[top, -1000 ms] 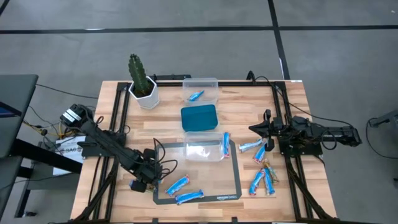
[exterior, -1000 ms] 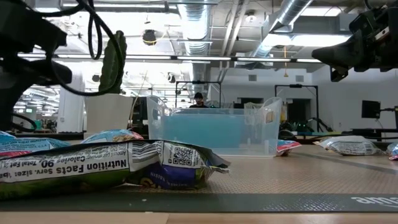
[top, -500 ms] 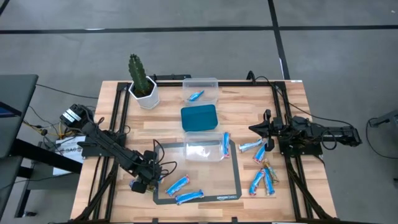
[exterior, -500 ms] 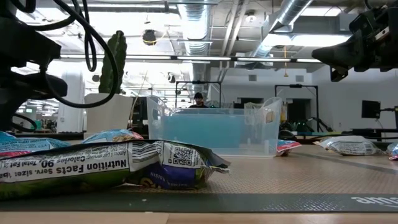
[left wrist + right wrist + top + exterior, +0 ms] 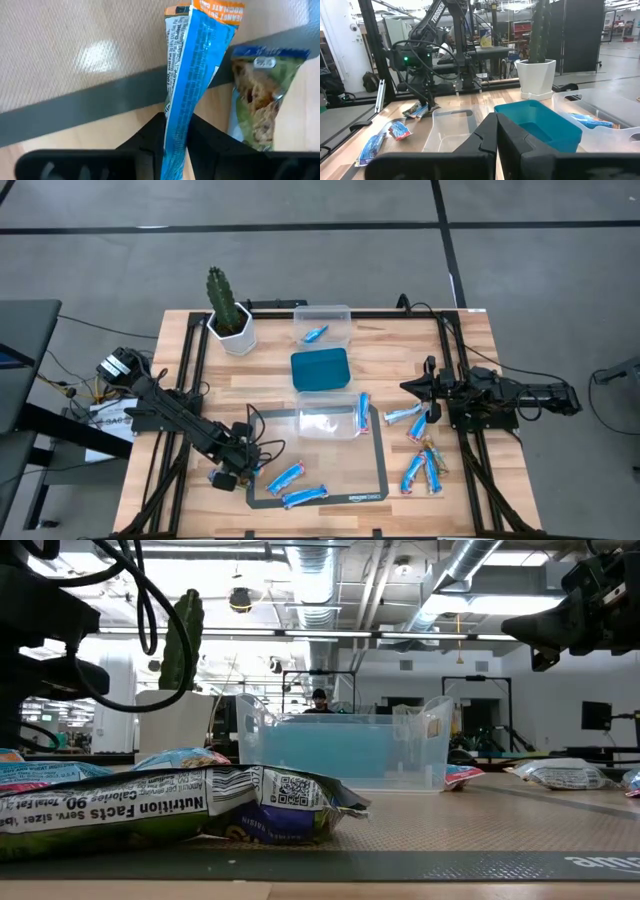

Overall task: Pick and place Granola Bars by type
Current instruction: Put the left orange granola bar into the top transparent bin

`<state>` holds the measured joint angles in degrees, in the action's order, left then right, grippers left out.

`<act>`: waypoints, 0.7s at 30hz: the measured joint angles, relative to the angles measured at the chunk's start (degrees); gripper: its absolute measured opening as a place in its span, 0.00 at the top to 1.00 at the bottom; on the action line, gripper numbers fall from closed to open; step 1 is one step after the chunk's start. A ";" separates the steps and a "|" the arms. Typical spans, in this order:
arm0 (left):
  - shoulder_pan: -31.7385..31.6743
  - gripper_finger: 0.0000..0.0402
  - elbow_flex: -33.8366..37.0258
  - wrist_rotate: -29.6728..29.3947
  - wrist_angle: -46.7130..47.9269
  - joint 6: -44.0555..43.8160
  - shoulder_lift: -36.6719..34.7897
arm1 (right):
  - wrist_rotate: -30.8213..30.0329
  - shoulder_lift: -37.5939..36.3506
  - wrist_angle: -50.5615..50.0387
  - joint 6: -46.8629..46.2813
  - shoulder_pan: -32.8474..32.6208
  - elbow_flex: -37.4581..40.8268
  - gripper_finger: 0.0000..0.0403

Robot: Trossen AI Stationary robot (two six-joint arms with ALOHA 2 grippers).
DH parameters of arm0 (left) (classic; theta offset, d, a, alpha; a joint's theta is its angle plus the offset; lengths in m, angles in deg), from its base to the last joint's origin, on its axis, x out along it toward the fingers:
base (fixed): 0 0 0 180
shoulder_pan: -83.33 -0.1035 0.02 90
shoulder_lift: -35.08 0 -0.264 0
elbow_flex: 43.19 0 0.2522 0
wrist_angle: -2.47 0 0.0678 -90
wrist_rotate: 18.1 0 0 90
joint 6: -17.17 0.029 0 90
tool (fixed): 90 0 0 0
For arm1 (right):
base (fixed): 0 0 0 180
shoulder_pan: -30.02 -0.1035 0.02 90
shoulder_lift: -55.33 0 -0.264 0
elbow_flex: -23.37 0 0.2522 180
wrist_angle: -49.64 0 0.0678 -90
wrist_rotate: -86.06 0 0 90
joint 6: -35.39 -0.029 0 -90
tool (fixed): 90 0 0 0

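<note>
My left gripper (image 5: 232, 468) is at the near left of the table, shut on a blue granola bar (image 5: 195, 75). A second bar with a green, printed wrapper (image 5: 255, 100) lies right beside it on the wood. Two blue bars (image 5: 286, 476) (image 5: 303, 496) lie inside the dark mat outline (image 5: 380, 470). One blue bar (image 5: 316, 333) lies in the far clear container (image 5: 322, 312). Another (image 5: 363, 412) rests on the table against the right side of the near clear container (image 5: 315, 423). Several bars (image 5: 418, 450) lie at the right. My right gripper (image 5: 410, 387) hovers shut above the right side. My left gripper pinches the blue bar near one end (image 5: 176, 131) between its two fingers (image 5: 150, 142), which come from above. The wrapper stands on edge in the hold. The rest of the bar runs out past the fingertips across the mat's dark border. Whether it is clear of the table, I cannot tell.
A cactus in a white pot (image 5: 228, 315) stands at the far left. A teal square container (image 5: 320, 369) sits between the two clear ones. Dark rails (image 5: 190, 380) (image 5: 452, 360) run along both table sides. Bare wood lies at the far right corner.
In the low view my left arm has come down a little over the bars at the near left. The other bars and the containers have stayed where they were.
</note>
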<state>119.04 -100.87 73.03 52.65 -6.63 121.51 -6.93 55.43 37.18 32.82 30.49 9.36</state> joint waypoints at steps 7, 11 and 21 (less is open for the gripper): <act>-1.72 0.85 -0.02 -3.14 -4.70 -3.40 -0.64 | 0.01 0.00 0.00 0.00 0.00 0.02 1.00; -2.87 0.85 -0.53 -5.24 -6.02 -4.75 -2.55 | 0.01 0.00 0.00 0.00 0.00 0.00 1.00; -7.47 0.85 -0.63 -15.73 -14.56 -5.43 -11.40 | 0.00 0.00 0.00 0.00 -0.01 0.01 1.00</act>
<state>111.57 -101.50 57.30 38.09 -12.07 110.10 -6.93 55.43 37.18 32.82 30.48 9.37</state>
